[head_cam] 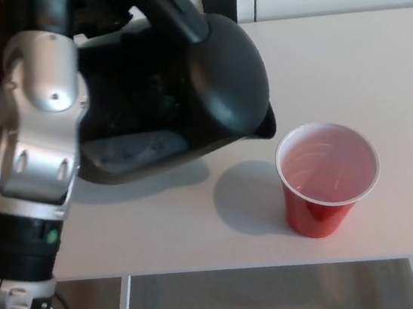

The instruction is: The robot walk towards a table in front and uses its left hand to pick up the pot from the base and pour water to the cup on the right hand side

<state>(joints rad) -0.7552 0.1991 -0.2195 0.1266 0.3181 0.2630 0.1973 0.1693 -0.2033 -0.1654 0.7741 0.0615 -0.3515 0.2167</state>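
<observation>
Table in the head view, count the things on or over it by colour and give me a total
Black: 2, the pot held tilted over the table by the left hand, and a small black block at the far edge
Red: 1, the cup
Total: 3

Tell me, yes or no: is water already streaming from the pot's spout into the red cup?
No: the pot is tilted with its spout beside the red cup, but no stream shows between them.
</observation>
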